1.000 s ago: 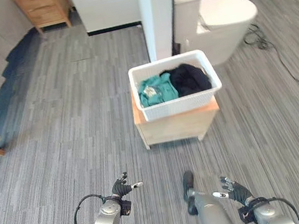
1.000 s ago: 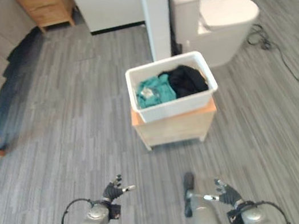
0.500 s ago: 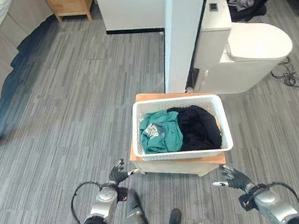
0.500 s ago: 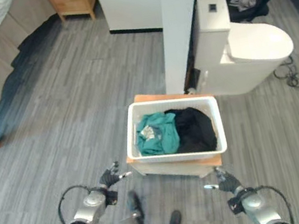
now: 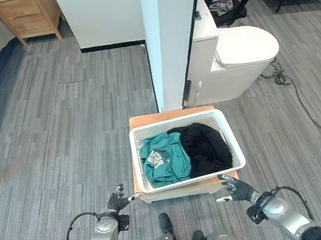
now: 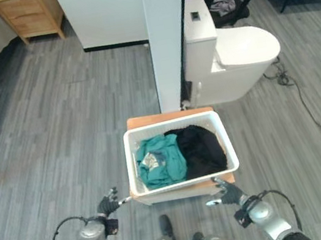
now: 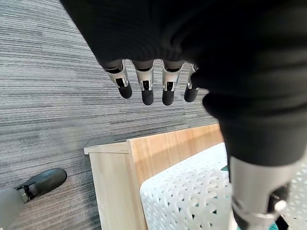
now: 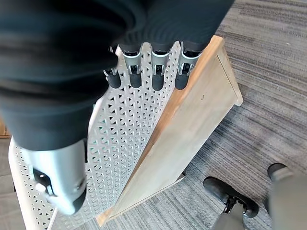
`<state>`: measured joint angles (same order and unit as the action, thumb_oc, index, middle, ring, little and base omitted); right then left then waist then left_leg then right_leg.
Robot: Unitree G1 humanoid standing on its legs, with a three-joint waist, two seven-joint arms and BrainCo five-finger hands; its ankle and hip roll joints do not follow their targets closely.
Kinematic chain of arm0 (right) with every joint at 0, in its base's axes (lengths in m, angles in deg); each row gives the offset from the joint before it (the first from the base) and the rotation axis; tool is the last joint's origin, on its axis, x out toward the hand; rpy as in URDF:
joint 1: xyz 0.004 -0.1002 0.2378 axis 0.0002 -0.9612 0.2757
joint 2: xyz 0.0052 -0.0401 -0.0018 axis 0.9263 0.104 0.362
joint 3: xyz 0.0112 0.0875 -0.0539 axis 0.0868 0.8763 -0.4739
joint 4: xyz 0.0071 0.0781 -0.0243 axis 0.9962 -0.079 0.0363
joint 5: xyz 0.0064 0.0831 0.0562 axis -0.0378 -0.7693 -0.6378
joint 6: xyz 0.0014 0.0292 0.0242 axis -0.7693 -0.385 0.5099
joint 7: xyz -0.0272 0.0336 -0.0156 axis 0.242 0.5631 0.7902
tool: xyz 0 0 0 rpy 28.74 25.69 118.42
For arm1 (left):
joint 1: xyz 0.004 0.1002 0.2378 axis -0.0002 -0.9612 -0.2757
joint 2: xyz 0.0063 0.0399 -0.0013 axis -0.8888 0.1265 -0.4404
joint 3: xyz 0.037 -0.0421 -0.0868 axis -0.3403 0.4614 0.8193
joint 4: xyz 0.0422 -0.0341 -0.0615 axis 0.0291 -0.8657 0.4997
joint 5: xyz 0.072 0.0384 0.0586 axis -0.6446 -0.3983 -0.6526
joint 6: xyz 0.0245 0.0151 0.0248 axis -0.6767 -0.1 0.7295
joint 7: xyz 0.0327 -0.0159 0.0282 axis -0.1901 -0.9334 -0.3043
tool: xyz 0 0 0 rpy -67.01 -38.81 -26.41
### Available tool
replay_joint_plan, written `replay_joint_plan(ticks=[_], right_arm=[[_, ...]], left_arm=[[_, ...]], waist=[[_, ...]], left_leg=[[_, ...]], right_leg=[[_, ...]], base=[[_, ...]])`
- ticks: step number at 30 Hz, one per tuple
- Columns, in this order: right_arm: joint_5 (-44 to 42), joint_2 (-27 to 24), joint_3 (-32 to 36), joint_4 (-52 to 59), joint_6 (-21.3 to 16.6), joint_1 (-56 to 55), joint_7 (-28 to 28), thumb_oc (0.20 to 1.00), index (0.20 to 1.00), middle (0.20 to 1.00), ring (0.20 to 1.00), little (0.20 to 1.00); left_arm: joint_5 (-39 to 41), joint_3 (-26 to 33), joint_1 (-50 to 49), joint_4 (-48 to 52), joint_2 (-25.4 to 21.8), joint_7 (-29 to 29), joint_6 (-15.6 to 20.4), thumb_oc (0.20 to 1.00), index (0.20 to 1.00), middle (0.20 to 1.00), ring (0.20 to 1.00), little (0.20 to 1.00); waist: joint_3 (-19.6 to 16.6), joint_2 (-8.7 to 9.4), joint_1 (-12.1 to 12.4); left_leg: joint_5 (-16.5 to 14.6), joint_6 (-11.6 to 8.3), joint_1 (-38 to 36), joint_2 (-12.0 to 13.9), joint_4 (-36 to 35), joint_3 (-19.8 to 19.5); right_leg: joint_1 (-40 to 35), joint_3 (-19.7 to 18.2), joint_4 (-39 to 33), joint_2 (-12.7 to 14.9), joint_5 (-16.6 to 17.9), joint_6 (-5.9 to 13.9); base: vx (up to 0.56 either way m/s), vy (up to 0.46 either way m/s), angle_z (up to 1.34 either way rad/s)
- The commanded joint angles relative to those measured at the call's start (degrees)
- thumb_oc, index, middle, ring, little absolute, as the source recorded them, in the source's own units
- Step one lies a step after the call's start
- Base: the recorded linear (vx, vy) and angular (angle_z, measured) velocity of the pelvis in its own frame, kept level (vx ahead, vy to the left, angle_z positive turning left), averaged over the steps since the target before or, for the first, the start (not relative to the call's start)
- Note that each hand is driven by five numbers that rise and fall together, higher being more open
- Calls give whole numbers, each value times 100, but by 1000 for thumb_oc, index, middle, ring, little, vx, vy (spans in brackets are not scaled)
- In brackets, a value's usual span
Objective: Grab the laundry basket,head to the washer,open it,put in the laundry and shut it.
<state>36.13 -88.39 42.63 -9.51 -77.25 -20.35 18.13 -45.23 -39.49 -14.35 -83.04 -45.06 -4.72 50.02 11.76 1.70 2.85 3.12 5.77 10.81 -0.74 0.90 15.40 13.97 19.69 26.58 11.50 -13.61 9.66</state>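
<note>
Basket [image 5: 183, 155] white, perforated, on low wooden stand [image 5: 169, 116], dead ahead, long axis across me. Left hand [image 5: 116, 201] off its left near corner, right hand [image 5: 236, 188] at right near corner. Both relaxed open, holding nothing. I reckon right nearer.

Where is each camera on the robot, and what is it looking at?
Left eye view: on the head, looking down at the white laundry basket on a wooden stand; both arms show, left hand and right hand open.
Right eye view: beside it on the head, same scene, with a white toilet behind.
Left wrist view: on the left wrist, looking past its straight fingers at floor and stand.
Right wrist view: on the right wrist, fingers over the basket's wall.
Shared: every view shows the basket and stand.
</note>
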Motion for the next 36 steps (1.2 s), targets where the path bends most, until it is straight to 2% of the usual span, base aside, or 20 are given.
replay_joint_plan(ticks=[1, 3, 8, 14, 16, 19, 23, 28, 33, 36], right_arm=[[244, 85, 117, 84, -157, 94, 10, 1000, 1000, 1000, 1000, 1000], [371, -41, 236, 244, -136, -16, 2, 1000, 1000, 1000, 1000, 1000], [-217, -196, 944, 780, -115, -283, -34, 1000, 1000, 1000, 1000, 1000], [-569, -312, 1266, 1198, -79, -330, -16, 1000, 1000, 1000, 1000, 1000], [-915, -357, 1602, 1547, 22, -448, -36, 1000, 1000, 1000, 1000, 1000], [-840, -423, 1782, 1822, 149, -626, 8, 1000, 1000, 1000, 1000, 1000], [-776, -485, 2413, 2346, 390, -1148, 85, 1000, 1000, 1000, 1000, 1000], [-893, -447, 2562, 2215, 497, -1118, 19, 1000, 1000, 1000, 1000, 1000], [-1119, -663, 2441, 1623, 755, -495, -28, 1000, 1000, 1000, 1000, 1000], [-1110, -943, 2164, 879, 845, 310, -111, 1000, 1000, 1000, 1000, 1000]], left_arm=[[-92, 158, 201, 126, -155, -29, 236, 1000, 1000, 1000, 1000, 1000], [-52, 208, 102, 164, -150, 3, 231, 1000, 1000, 1000, 1000, 1000], [-145, 165, -71, 587, -292, 53, 162, 1000, 1000, 1000, 1000, 1000], [-159, 87, 57, 834, -388, 55, 121, 1000, 1000, 1000, 1000, 1000], [-247, 43, 170, 1074, -589, 67, 56, 1000, 1000, 1000, 1000, 1000], [-307, 93, 168, 1217, -735, 69, -22, 1000, 1000, 1000, 1000, 1000], [-362, 270, 186, 1674, -1098, 182, -162, 1000, 1000, 1000, 1000, 1000], [-324, 296, 312, 1667, -1142, 215, -233, 1000, 1000, 1000, 1000, 1000], [-298, -68, 1043, 783, -907, 239, -338, 1000, 1000, 1000, 1000, 1000], [-209, -326, 1650, -267, -700, 209, -345, 1000, 1000, 1000, 1000, 1000]], waist=[[33, 354, 86], [-48, 367, 85], [-110, 302, -19], [-96, 255, -118], [-51, 246, -186], [-46, 239, -204], [-49, 170, -227], [-54, 133, -211], [-54, 85, -202], [-16, 70, -207]], left_leg=[[-518, -638, -154, 269, 1024, -8], [-471, -677, -200, 275, 917, -56], [-364, -725, -223, 261, 497, -97], [-283, -726, -157, 216, 238, -74], [-215, -713, -87, 178, 78, -35], [-188, -702, -92, 158, -41, -24], [-86, -677, -151, 77, -365, 16], [-47, -663, -182, 40, -485, 14], [-18, -664, -132, -24, -548, 17], [-4, -657, -76, -33, -551, 48]], right_leg=[[-599, -404, -2181, 264, 2259, 164], [-691, -382, -2307, 175, 2280, 154], [-763, -140, -2597, 89, 2286, 141], [-638, -96, -2705, 76, 2392, 178], [-515, -123, -2721, 77, 2529, 224], [-480, -146, -2751, 78, 2606, 250], [-423, -152, -2811, 119, 2739, 320], [-417, -130, -2839, 146, 2779, 345], [-355, -87, -2931, 198, 2865, 374], [-293, -73, -2976, 197, 2903, 372]], base=[[72, -155, 38], [79, -122, 47], [31, -55, 12], [-7, 15, -3], [-9, 36, -2], [4, 15, -3], [3, 60, -4], [0, 18, -1], [-28, 32, 0], [-42, 16, 0]])
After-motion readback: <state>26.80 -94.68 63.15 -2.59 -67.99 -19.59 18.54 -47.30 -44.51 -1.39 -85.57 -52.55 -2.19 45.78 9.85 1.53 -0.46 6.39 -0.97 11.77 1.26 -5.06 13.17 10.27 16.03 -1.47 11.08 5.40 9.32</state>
